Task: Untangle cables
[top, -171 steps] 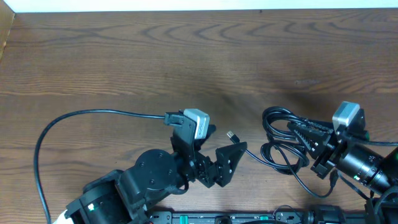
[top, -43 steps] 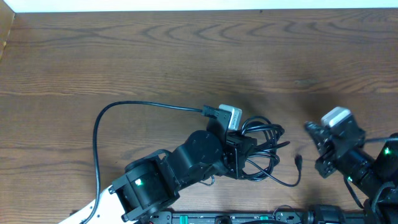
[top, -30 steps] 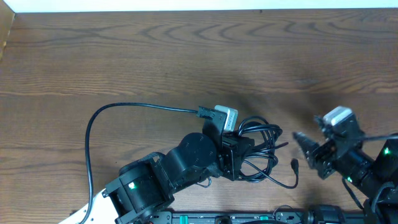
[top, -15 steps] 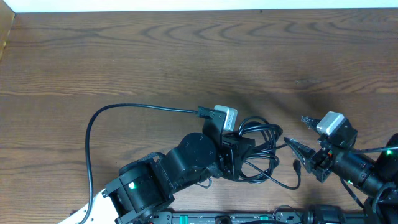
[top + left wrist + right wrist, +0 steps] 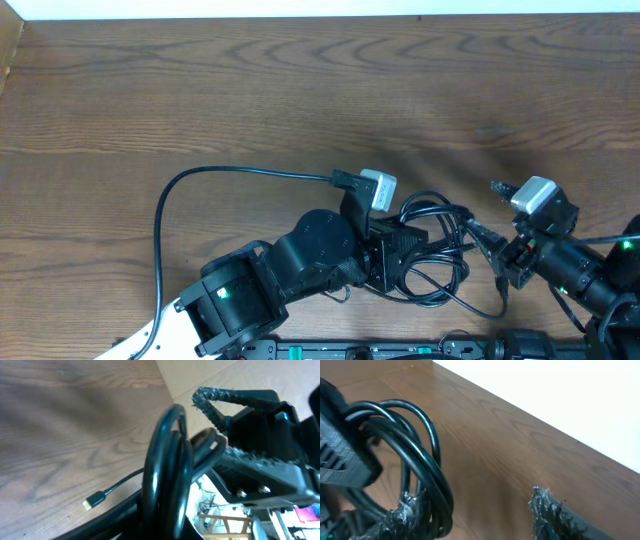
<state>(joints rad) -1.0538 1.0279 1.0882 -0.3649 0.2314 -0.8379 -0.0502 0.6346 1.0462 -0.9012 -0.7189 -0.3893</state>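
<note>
A bundle of black cables [image 5: 437, 255] hangs looped above the table's front centre. My left gripper [image 5: 402, 250] is shut on it, and the loops [image 5: 167, 467] fill the left wrist view and hide the jaws. One loose plug [image 5: 94, 501] hangs above the wood. My right gripper [image 5: 484, 210] stands open just right of the bundle. In the right wrist view its left finger [image 5: 405, 515] touches the outer loops [image 5: 415, 445], its right finger [image 5: 550, 510] is well apart, and bare wood shows between them. Both right fingers [image 5: 235, 397] loom behind the loops in the left wrist view.
A thin black lead [image 5: 200, 175] runs from the left wrist camera [image 5: 379, 188] leftwards and curves down to the table's front edge. The brown wooden table [image 5: 320, 90] ends at a white wall along the back. The left arm's body [image 5: 290, 275] sits left of the bundle.
My left gripper has closed on the bundle. My right gripper has opened, and one finger now touches the loops.
</note>
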